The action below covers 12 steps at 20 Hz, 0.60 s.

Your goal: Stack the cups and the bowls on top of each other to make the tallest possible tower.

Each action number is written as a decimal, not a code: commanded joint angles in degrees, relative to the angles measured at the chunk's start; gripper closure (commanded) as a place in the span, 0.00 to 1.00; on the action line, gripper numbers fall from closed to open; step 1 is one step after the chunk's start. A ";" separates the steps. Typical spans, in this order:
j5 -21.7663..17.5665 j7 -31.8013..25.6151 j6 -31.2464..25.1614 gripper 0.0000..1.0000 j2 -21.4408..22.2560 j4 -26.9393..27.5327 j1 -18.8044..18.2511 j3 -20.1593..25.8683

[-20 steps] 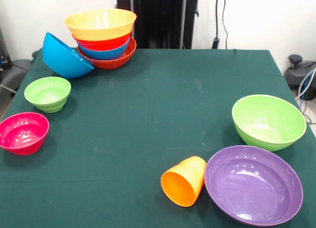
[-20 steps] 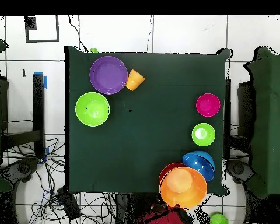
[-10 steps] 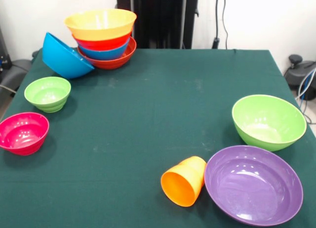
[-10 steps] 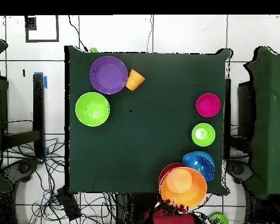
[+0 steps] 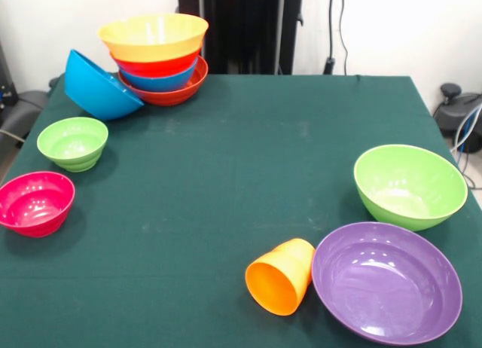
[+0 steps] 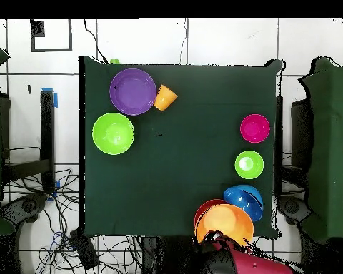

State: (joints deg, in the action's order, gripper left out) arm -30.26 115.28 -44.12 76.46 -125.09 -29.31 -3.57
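Stacking is partway done, by my judgement: the tower (image 5: 160,58) stands at the tabletop's (image 5: 241,167) far corner by the pedestal, four bowls nested, red-orange at the base, then blue, red-orange, and the wide orange bowl (image 5: 154,34) on top. A second blue bowl (image 5: 98,86) leans tilted against the tower's side, touching it. Loose pieces remain: a small green bowl (image 5: 72,142) and a magenta bowl (image 5: 35,203) near each other along one edge, and across the tabletop a large green bowl (image 5: 410,185), a purple bowl (image 5: 386,281) and the cup (image 5: 280,276), which lies on its side just beside the purple bowl, perhaps touching it. In the overhead view the red and black arm (image 6: 242,260) reaches in at the table's edge over the orange bowl's rim; the tool is not clearly shown, so I cannot tell whether it is spread or pressed together. The arm seems to be between picks. The next move probably calls for choosing a loose piece, perhaps the leaning blue bowl close by, gripping its rim and setting it level into the orange bowl without nudging the tower.
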 commanded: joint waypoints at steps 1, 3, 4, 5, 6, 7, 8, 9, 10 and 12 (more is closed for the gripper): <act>7.37 -15.36 4.51 0.00 -3.51 2.85 -4.62 10.96; 10.68 -15.02 5.98 0.00 -6.56 3.04 -6.86 13.26; 10.80 -14.71 7.32 0.00 -8.22 3.70 -7.60 14.40; 9.93 -13.49 8.22 0.00 -10.04 4.96 -7.92 14.90; 9.06 -12.28 9.11 0.00 -11.85 6.23 -8.23 15.40; 7.55 -11.26 10.14 0.00 -13.53 7.44 -8.52 15.39; 6.73 -10.92 10.47 0.00 -15.13 8.61 -9.29 15.60; 6.05 -11.81 11.14 0.00 -16.37 9.26 -10.77 16.23; 5.47 -13.34 11.88 0.00 -17.46 9.84 -12.65 17.24; 4.05 -16.48 12.29 0.00 -19.60 11.04 -16.31 19.30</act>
State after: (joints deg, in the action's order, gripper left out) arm -23.50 113.30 -34.77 67.21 -118.05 -41.50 7.07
